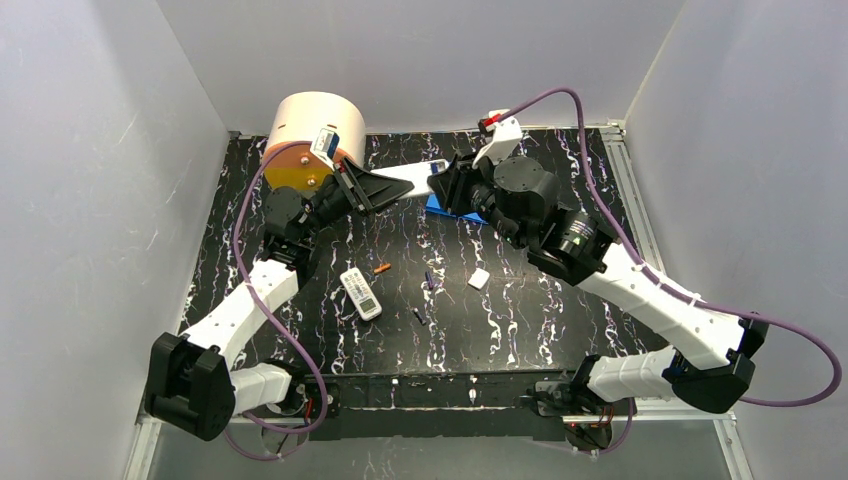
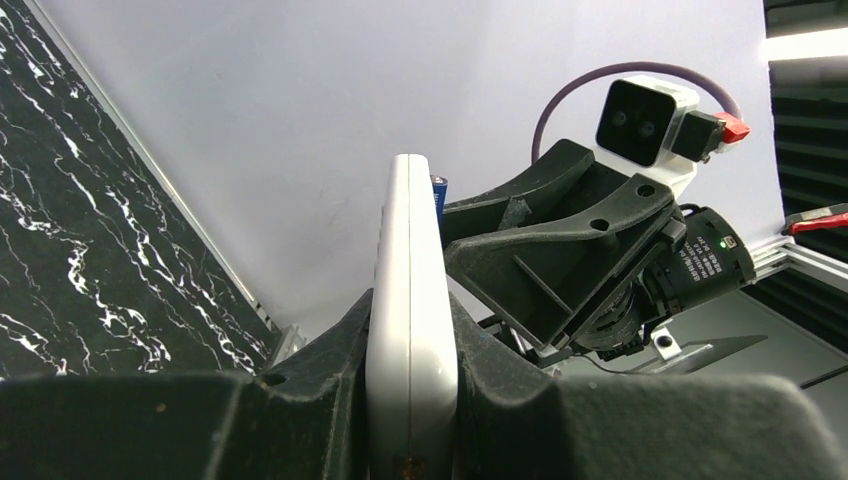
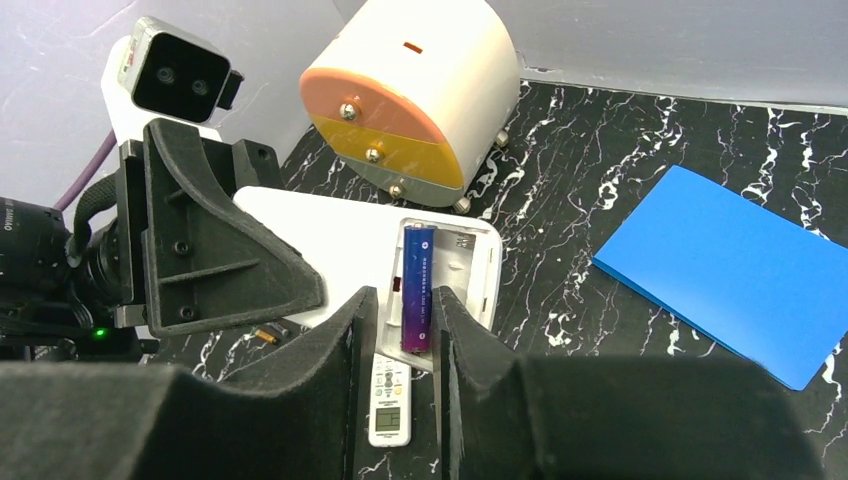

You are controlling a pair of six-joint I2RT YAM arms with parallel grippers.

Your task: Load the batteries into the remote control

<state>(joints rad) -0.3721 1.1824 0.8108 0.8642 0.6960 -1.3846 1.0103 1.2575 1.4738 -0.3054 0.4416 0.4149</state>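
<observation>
My left gripper [image 1: 375,188] is shut on the near end of a white remote [image 1: 415,180] and holds it in the air, edge-on in the left wrist view [image 2: 410,330]. The remote's back [image 3: 330,215] faces the right wrist camera with its battery bay uncovered. A purple battery [image 3: 418,290] lies in that bay. My right gripper [image 1: 447,185] straddles the battery's near end [image 3: 403,300], jaws wider than the battery, with only the right finger [image 3: 445,320] against it. An orange battery [image 1: 381,268] and two dark batteries [image 1: 429,281] lie on the table.
A second, smaller remote [image 1: 361,294] lies on the black marbled table [image 1: 520,320]. A small white cover piece [image 1: 479,279] lies to its right. A blue sheet [image 3: 730,265] lies under the right arm. A peach cylinder [image 1: 315,135] stands at the back left.
</observation>
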